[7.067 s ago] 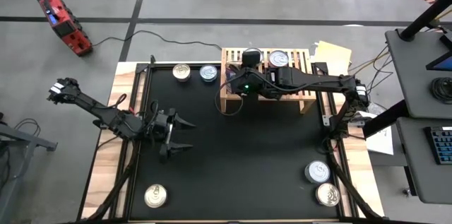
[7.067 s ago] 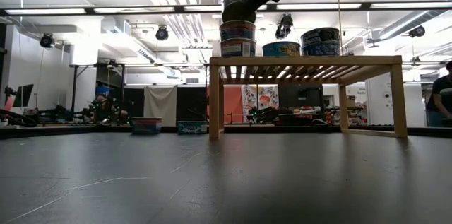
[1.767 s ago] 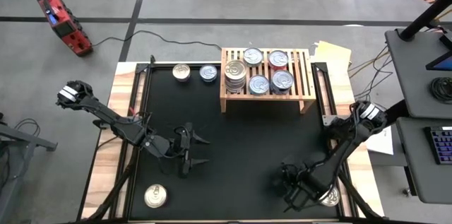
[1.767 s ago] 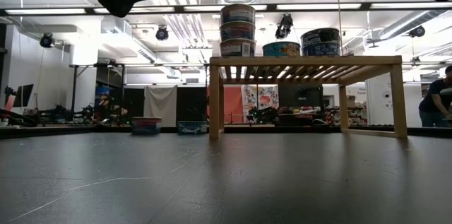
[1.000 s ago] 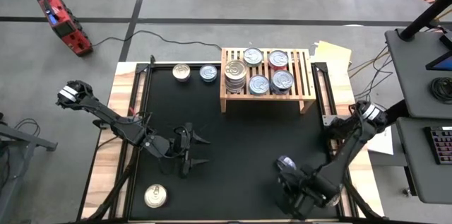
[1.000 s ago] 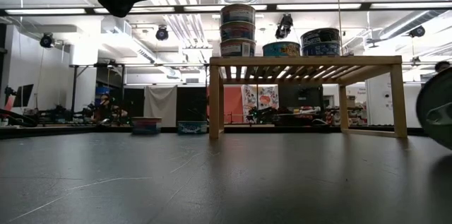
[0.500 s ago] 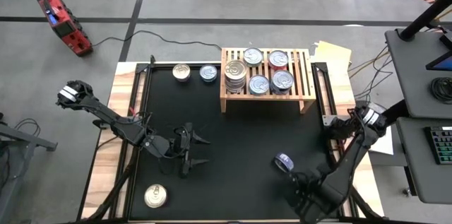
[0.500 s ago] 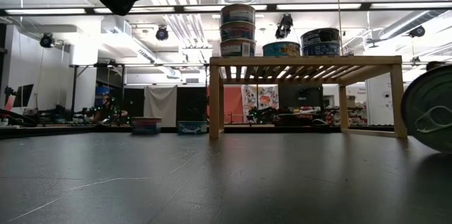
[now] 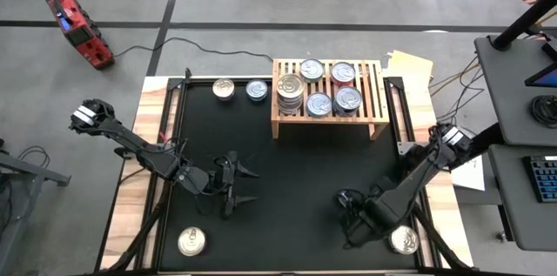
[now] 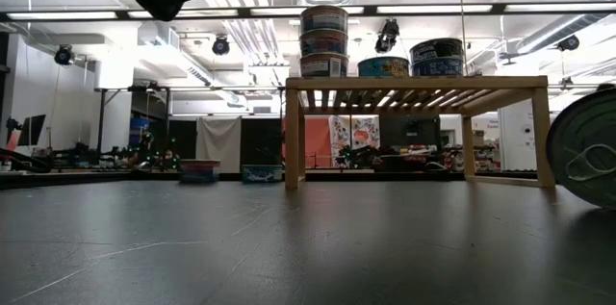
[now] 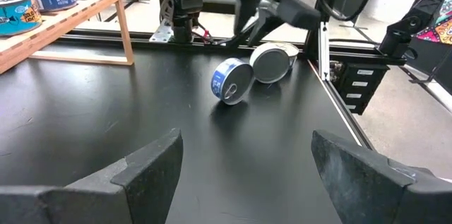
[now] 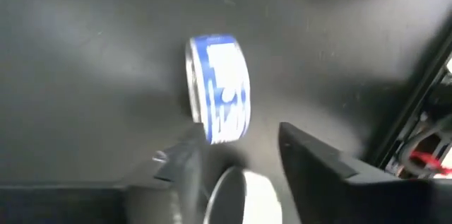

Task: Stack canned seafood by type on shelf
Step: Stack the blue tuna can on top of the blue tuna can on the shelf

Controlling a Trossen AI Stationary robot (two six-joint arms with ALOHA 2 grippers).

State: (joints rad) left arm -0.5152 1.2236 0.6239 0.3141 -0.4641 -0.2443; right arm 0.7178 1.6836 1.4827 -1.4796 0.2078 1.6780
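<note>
Your right gripper [image 9: 355,222] hangs low over the near right part of the black mat [image 9: 287,163]. Its two fingers are spread apart and hold nothing. The blue tin [image 11: 232,81] is just beside it, on the far-left side, and the two do not touch.

Look at how that tin sits. It is not flat. It stands up on its rim like a wheel, so the line through its two lids runs level with the mat. In the low view a tin on its rim shows its lid to the near edge, and I take that for the same tin. A tin like this can roll away with one small bump.

A silver-lidded tin [image 9: 403,239] lies just to the right of the gripper, near the mat's edge.

Your left gripper [image 9: 238,185] waits over the left middle of the mat, fingers wide apart and empty. It is well apart from the blue tin, so the right arm is the one for this job.

I think you should come at the tin so one finger goes on each lid side — not on the round label side.

The shelf [image 9: 376,102] stands at the far middle, well apart from here, with tins on it — one pile is three high.
</note>
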